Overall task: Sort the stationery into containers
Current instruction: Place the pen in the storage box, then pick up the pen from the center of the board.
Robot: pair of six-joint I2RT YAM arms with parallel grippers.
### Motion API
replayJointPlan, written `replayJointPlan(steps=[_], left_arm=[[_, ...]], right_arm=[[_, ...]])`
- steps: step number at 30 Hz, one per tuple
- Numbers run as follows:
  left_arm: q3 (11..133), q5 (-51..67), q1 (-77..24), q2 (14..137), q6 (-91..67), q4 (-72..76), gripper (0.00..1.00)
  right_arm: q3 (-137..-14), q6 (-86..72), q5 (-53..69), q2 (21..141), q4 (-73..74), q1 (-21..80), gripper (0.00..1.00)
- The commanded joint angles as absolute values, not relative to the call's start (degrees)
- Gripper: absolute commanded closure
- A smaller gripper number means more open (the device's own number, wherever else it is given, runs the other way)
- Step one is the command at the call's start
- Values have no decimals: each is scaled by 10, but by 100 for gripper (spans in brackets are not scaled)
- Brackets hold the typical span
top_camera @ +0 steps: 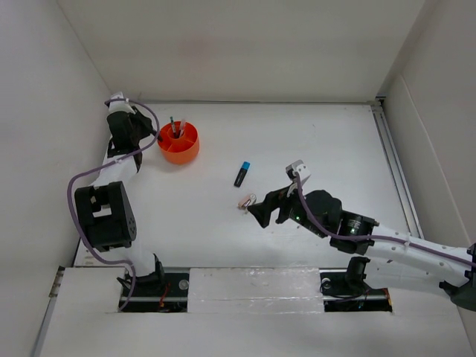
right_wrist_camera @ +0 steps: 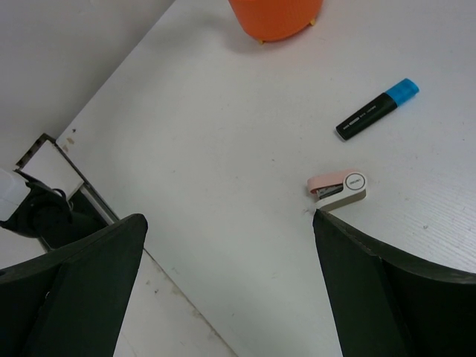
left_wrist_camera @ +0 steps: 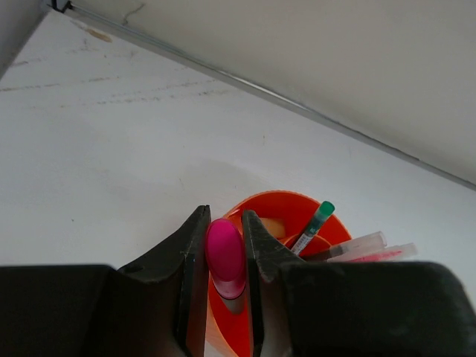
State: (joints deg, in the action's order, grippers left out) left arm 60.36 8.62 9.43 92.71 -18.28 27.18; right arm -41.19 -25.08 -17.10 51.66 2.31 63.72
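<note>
My left hand [left_wrist_camera: 224, 217] is closed on a highlighter [left_wrist_camera: 225, 254], whose rounded pink cap stands up between the two dark fingers and whose black barrel points down. The hand hangs directly over the near rim of the orange organiser [left_wrist_camera: 299, 202], at the far left of the counter [top_camera: 312, 141] beside the side wall. The organiser is round and short with inner dividers. A green-tipped pen [left_wrist_camera: 315, 224] leans upright in it, and two pale, clear-barrelled pens [left_wrist_camera: 370, 248] lean out toward the right. My right hand [right_wrist_camera: 229, 223] stands wide open and holds nothing, its fingers apart and high over the middle of the counter, well away from the organiser. A small pink-and-white stapler [right_wrist_camera: 338, 187] lies flat on the counter well below the tip of the right-hand finger; they do not touch. Farther out, apart from the stapler and between it and the organiser, a blue-capped highlighter [right_wrist_camera: 377, 109] lies on its side. Its barrel is black with white lettering, and its bright blue cap points away from my hand.
</note>
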Motion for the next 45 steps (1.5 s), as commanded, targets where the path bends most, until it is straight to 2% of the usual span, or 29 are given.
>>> replayJointPlan(steps=[1,18,19,20,25,32,35,36,37,41,44,45], left_arm=[[627,124,94,942,-177,304,100],[639,142,94,970,-193,301,98],[639,142,94,970,-193,296,95],[639,142,89,970,-188,296,84],[639,130,83,963,-183,291,58],[628,111,83,915,-194,291,48],[617,71,83,854,-224,291,23],[617,54,83,834,-234,285,6],[617,36,83,793,-245,275,0],[683,42,92,723,-308,146,0],[732,138,92,711,-308,97,0],[765,174,92,705,-299,56,0]], right_arm=[[-410,-257,-167,503,14,635,0],[-405,-257,-179,492,25,635,0],[-405,-257,-179,492,25,635,0],[-410,-257,-179,492,25,635,0],[-410,-257,-179,492,25,635,0],[-422,-257,-192,517,25,635,0],[-448,-262,-206,561,36,630,0],[-473,-269,-207,580,44,622,0],[-487,-274,-214,600,52,622,0],[-587,-342,-244,756,118,581,0],[-706,-379,-250,858,203,539,0],[-740,-387,-250,930,244,532,4]])
